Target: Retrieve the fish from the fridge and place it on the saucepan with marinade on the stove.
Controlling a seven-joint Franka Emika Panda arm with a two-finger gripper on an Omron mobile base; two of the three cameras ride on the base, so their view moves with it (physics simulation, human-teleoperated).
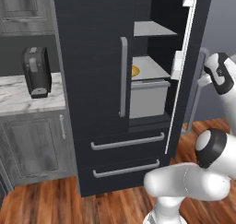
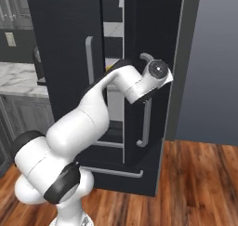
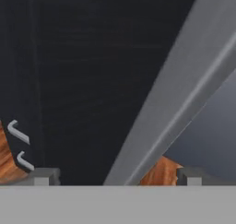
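Inside the fridge (image 1: 97, 80), its closed door half-hides an orange disc (image 1: 135, 71).

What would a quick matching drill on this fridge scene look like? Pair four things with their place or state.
Things:
1. coffee machine
2. fridge's right door
3. fridge's left door
4. gripper

Places or states:
A. swung open
B. standing on the marble counter
C. jaws wide apart, a door handle between them
D. closed, its long grey handle upright

Pairs: 1-B, 2-A, 3-D, 4-C
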